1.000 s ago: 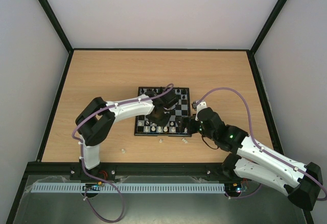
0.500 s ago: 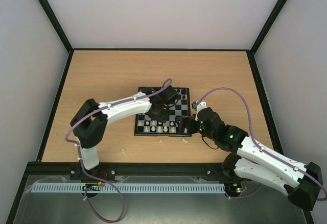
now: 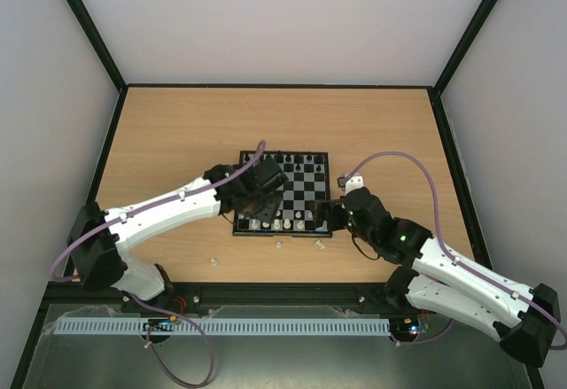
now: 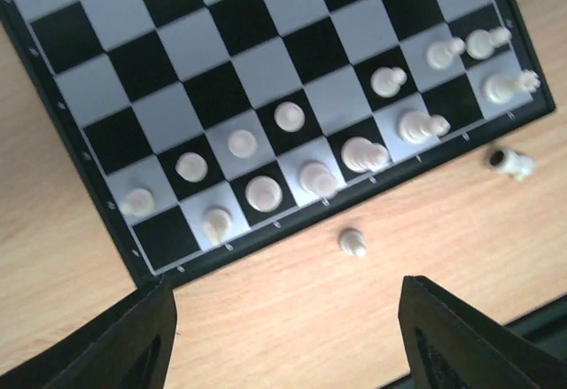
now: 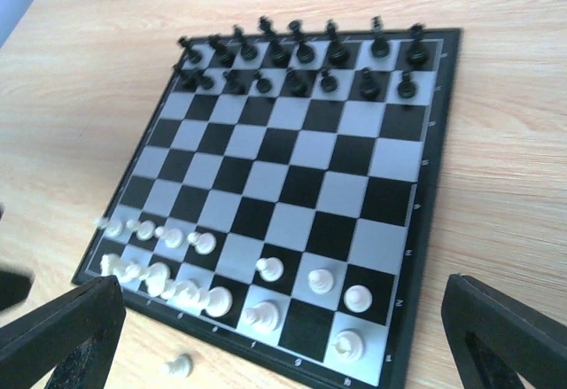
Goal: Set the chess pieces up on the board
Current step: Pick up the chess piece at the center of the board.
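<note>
The board (image 3: pixel 306 185) lies mid-table, with black chess pieces (image 5: pixel 301 52) in its two far rows and white chess pieces (image 4: pixel 301 172) along its near rows. My left gripper (image 3: pixel 255 205) hovers over the board's near left corner, open (image 4: pixel 288 340), with only bare wood between its fingers (image 4: pixel 133 345). A loose white piece (image 4: pixel 353 243) lies on the table just ahead of them. My right gripper (image 3: pixel 335 210) is at the board's near right corner, open (image 5: pixel 283 345) and empty, looking across the board (image 5: pixel 301 167).
Loose white pieces lie on the wood in front of the board: one (image 3: pixel 280 245), another (image 3: pixel 319 245), and one further left (image 3: pixel 213 260). A black frame rail (image 3: pixel 266 293) runs along the table's near edge.
My left arm has pulled back from the middle of the board toward its near left corner, and its jaws have opened. The right arm has stayed put.
</note>
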Tool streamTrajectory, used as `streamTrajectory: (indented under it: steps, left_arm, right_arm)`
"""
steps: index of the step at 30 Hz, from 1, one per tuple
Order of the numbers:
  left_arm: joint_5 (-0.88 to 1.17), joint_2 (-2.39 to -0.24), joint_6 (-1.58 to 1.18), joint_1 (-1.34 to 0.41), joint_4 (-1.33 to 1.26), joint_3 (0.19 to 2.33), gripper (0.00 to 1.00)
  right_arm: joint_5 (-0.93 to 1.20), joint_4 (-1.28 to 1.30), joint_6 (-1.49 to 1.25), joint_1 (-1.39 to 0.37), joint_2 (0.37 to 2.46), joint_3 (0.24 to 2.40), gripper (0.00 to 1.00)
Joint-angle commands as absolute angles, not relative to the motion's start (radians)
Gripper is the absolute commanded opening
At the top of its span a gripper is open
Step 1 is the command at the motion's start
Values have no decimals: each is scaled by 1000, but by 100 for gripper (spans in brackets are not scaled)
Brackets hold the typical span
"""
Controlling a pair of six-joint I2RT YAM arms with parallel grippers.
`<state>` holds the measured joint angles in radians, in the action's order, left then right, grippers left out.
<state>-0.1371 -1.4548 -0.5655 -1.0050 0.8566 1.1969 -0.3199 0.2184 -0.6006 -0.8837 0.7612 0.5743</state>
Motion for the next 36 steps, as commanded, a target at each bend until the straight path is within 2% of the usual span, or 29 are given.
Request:
streamTrajectory:
  steps: [1,5,10,14,18,23,29,36]
  left_arm:
    - [-142,-1397,-629,-1073,818,1152,76]
    - [-146,-1407,-660,-1124,797,1131,86]
    - [-140,-1457,-694,-1161,754,1107,84]
    - [-140,-1486,-716,-1175,728,1083,81]
    - [-151,-1510,-730,-1176,717,1068,74]
    - [-150,-1551,-735,-1178,705,1060,57]
    - [-125,-1607,-730,-1190,668,1047,50]
    - [-114,-1674,-713,-1190,625,1038,37]
  right_arm:
    - [-512,308,-680,-879,727,582,99]
    - [-589,344,-714,-870,729,594,99]
    - [-556,344,-711,-799,768,603,99]
    - [-441,308,-691,-696,793,588,99]
    - [-291,268,-668,-591,816,563,99]
    - [-254,253,-660,-560,814,546,99]
    - [-238,247,-656,-555,822,543,98]
    - [-232,244,-653,-555,819,542,99]
